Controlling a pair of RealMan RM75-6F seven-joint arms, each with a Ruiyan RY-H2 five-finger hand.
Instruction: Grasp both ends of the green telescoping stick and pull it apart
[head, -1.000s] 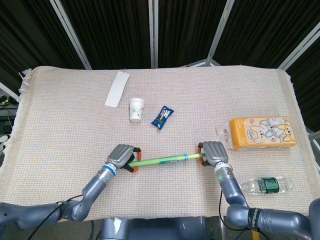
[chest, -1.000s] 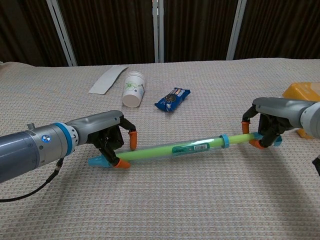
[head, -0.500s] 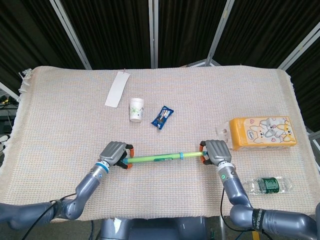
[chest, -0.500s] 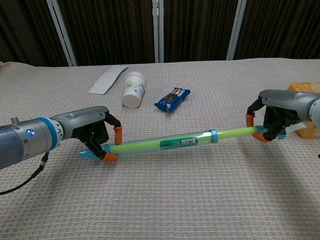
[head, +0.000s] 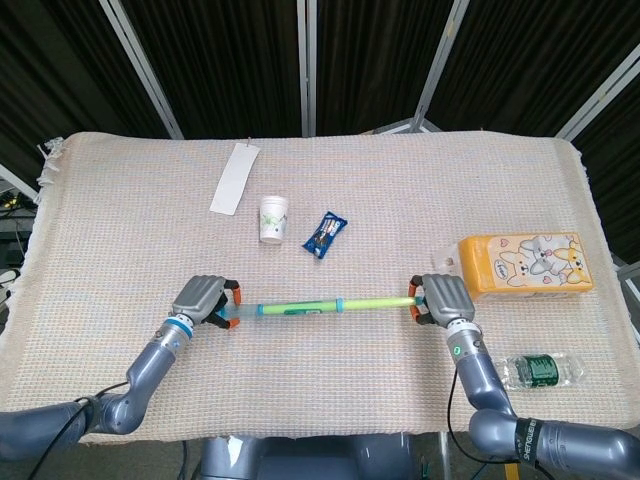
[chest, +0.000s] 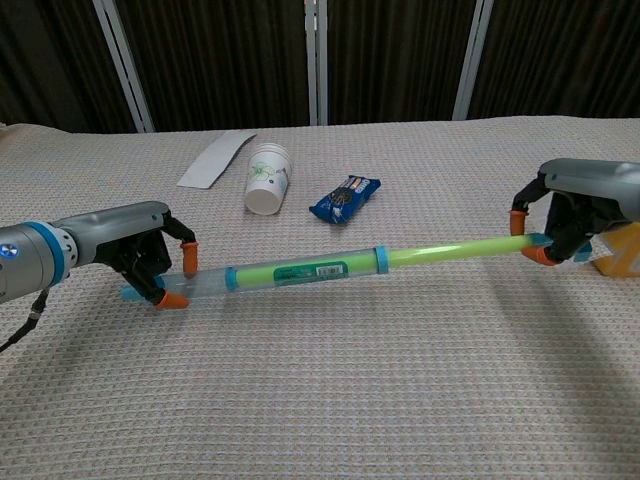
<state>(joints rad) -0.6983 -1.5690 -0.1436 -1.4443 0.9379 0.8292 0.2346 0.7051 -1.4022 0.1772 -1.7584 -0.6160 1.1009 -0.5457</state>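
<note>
The left hand (chest: 150, 262) and right hand (chest: 562, 215) each grip an end of the green stick (chest: 330, 268), held just above the desk (chest: 330, 400); the pull looks under way; next, draw further apart, level.

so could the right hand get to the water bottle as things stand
Probably not yet: the right hand grips the green stick. The water bottle lies close beside its forearm with nothing between, so once it lets go the way looks free.

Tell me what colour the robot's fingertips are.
Orange, clearest in the chest view on the left hand.
</note>
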